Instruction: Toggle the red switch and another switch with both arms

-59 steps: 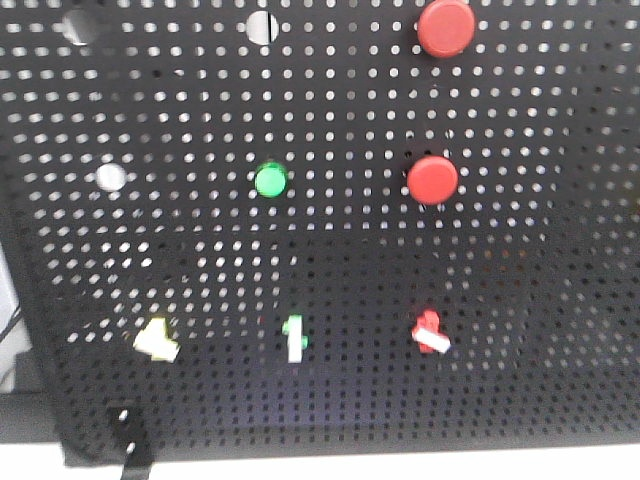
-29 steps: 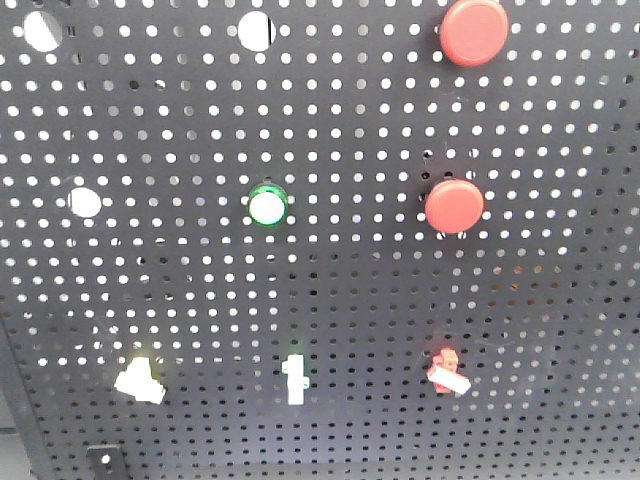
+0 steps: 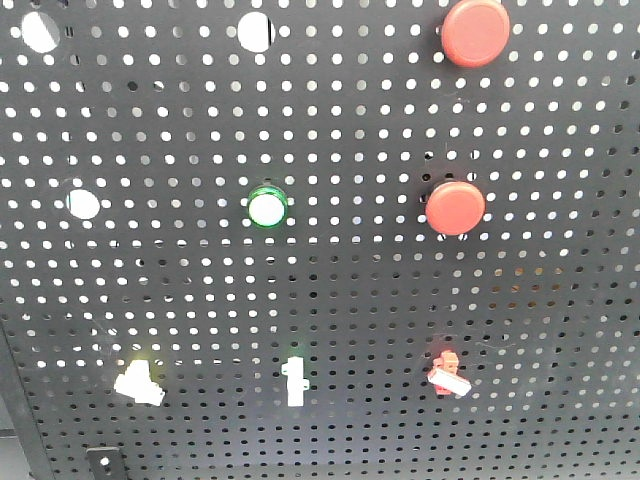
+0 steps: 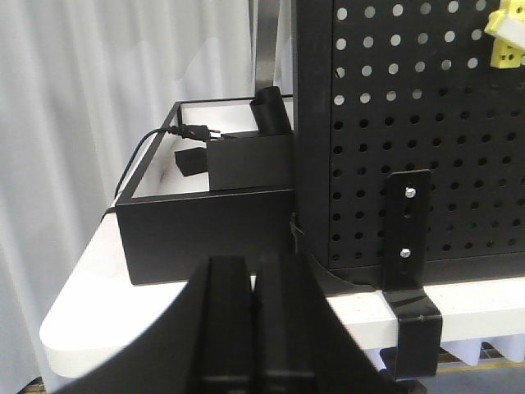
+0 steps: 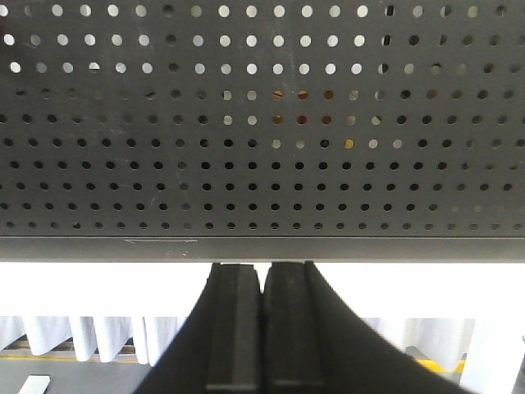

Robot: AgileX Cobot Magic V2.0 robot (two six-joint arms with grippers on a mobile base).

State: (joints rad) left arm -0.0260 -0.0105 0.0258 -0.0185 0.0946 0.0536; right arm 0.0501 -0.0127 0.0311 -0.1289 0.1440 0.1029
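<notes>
Closest to me, the left gripper [image 4: 256,279] and the right gripper [image 5: 262,283] both have their fingers pressed together on nothing, down by the foot of the black pegboard [image 3: 350,290]. Farther off, on the board's bottom row, the red switch [image 3: 447,372] sits at the right and the yellow switch [image 3: 138,383] at the left, well apart. I'd call this the approach step — each arm must rise and set a closed fingertip against its own lever.

The pegboard [image 3: 350,290] is showing black, dotted all over with a regular grid of round holes. The upper round button [image 3: 476,32] and the lower round button [image 3: 456,207] are glowing red, and the ringed button [image 3: 267,207] is shining white inside green. The red switch [image 3: 447,371] is carrying a white lever. The yellow switch [image 4: 506,37] is looking bright yellow. The left gripper [image 4: 256,328] and the right gripper [image 5: 262,328] are showing plain black.
</notes>
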